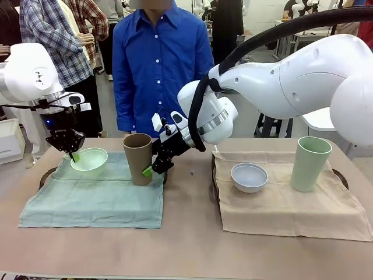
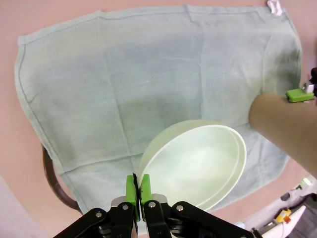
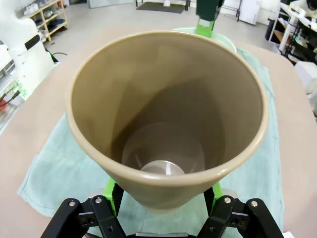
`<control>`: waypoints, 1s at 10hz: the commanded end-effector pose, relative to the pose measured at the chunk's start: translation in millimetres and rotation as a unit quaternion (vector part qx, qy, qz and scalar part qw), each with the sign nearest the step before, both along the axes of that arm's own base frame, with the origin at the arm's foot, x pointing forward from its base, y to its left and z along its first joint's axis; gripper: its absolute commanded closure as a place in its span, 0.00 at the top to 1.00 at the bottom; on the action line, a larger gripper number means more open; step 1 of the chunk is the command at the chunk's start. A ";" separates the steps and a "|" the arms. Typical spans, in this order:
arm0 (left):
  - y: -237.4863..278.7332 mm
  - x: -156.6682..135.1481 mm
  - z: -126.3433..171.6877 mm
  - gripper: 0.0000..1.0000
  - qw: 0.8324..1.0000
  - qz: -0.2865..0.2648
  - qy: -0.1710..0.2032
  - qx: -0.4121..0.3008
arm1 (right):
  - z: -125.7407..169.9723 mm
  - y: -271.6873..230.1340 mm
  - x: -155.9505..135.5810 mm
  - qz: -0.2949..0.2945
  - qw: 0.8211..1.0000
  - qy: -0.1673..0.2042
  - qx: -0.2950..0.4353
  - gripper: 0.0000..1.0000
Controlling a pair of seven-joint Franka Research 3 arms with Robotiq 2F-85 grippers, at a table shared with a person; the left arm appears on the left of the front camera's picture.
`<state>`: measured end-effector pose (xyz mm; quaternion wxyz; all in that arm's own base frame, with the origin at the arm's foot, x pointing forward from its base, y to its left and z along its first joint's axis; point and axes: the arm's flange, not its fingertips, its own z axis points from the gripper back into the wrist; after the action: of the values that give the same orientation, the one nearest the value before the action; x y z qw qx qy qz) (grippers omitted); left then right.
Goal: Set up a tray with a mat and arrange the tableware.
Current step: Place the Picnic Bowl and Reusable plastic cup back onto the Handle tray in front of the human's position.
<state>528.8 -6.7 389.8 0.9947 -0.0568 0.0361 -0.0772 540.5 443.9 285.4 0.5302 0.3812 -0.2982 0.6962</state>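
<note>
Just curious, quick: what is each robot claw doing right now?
Left gripper: shut on the green bowl.
Right gripper: shut on the brown cup.

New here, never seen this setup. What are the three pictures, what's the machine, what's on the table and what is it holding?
It is two white robot arms at a table, with a person in a blue shirt standing across. The front view looks over the table; the other two come from cameras on each wrist, looking along the fingers. The left gripper is shut on the rim of a mint green bowl, tilted above a green mat. The right gripper clasps a tan-brown cup standing on that mat. On a beige mat sit a white bowl and a pale green cup.
</note>
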 end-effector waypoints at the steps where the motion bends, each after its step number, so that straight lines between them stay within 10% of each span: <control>1: 1.5 1.2 -13.7 0.04 1.000 -0.002 0.006 -0.002 | 4.5 5.9 2.9 -0.012 1.000 0.007 -0.006 0.79; 5: -0.8 3.4 -25.8 0.09 1.000 -0.003 0.023 0.004 | 5.1 6.2 2.9 -0.016 1.000 0.010 -0.003 0.84; 6: -1.1 3.0 -26.5 0.63 1.000 -0.006 0.023 0.003 | 4.5 5.4 3.1 -0.019 1.000 0.012 0.000 1.00; 7: -0.5 3.2 -25.1 0.69 1.000 -0.007 0.023 0.002 | 5.7 4.8 3.6 -0.024 1.000 0.015 -0.002 1.00; 8: 0.7 2.8 -23.2 1.00 1.000 -0.005 0.024 0.003 | 8.0 2.6 3.3 -0.047 0.998 0.028 -0.019 1.00; 9: 3.7 1.7 -19.7 0.89 1.000 -0.004 0.024 0.004 | 12.0 -0.5 1.7 -0.068 0.996 0.053 -0.039 1.00; 10: 6.6 -0.3 -15.3 1.00 1.000 -0.003 0.026 0.005 | 20.2 -5.7 -2.3 -0.081 0.993 0.068 -0.056 1.00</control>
<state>531.3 -5.6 367.0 0.9937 -0.0569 0.0595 -0.0763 546.0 443.3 293.5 0.5943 0.3835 -0.2806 0.6489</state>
